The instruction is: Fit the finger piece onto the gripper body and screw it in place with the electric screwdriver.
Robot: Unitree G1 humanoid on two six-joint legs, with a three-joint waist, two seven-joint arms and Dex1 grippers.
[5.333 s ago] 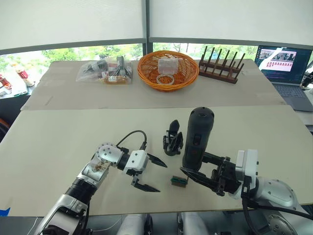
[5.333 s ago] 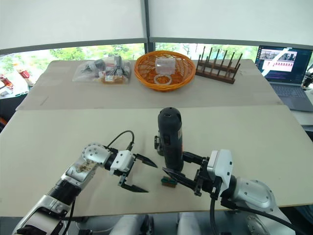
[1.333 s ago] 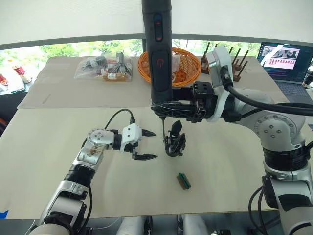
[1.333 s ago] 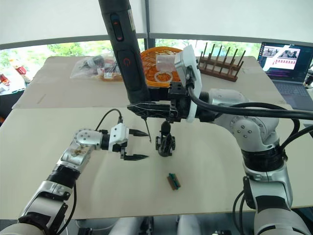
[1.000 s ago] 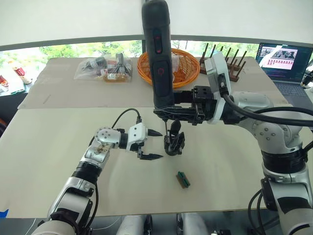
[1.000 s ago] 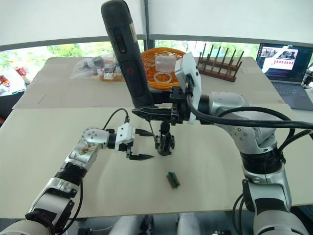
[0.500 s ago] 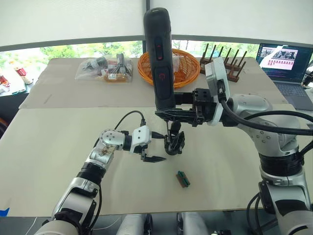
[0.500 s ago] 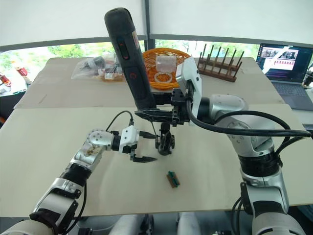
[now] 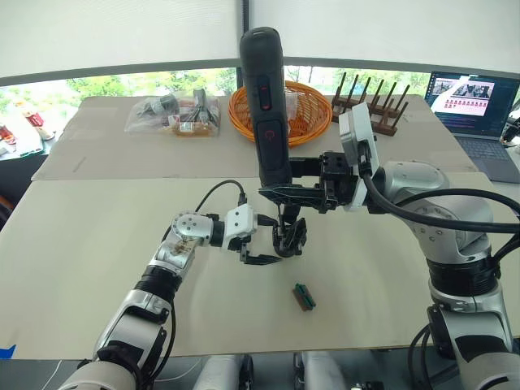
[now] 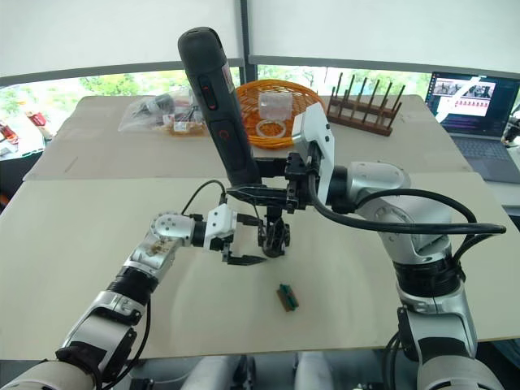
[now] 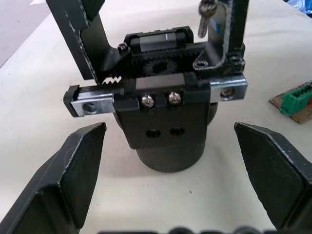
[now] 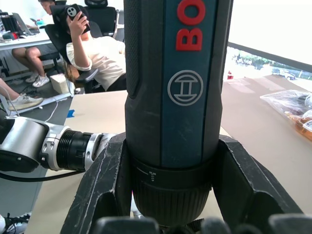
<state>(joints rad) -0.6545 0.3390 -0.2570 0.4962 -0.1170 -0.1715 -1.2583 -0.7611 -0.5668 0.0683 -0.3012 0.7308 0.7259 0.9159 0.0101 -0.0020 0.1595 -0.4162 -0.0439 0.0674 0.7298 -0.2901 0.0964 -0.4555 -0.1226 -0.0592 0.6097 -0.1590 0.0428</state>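
Found the small black gripper body, a cylindrical base topped with blocky brackets, standing upright on the beige table, near its middle. Noted the left gripper just beside that body on the robot's left, black fingers spread wide, one to either side of the round base without touching it in the left wrist view. Recorded the right gripper clamped on the long thick black electric screwdriver with red markings, gripping low on the barrel, confirmed in the right wrist view with both fingers pressed against the housing.

Observed the screwdriver's long axis close to vertical, leaning slightly, thin metal bit pointing down at the top of the gripper body; contact between bit and body not determinable. Judged the deciding relation as tool directly above the body, left gripper level with the base and nearer for steadying. Two screw heads seen on the bracket face turned toward the left wrist camera, hence sideways to the descending bit.

Could not pick out a separate finger piece with certainty. Logged a small green-and-brown rectangular block lying on the table nearer the robot, apart from the body.
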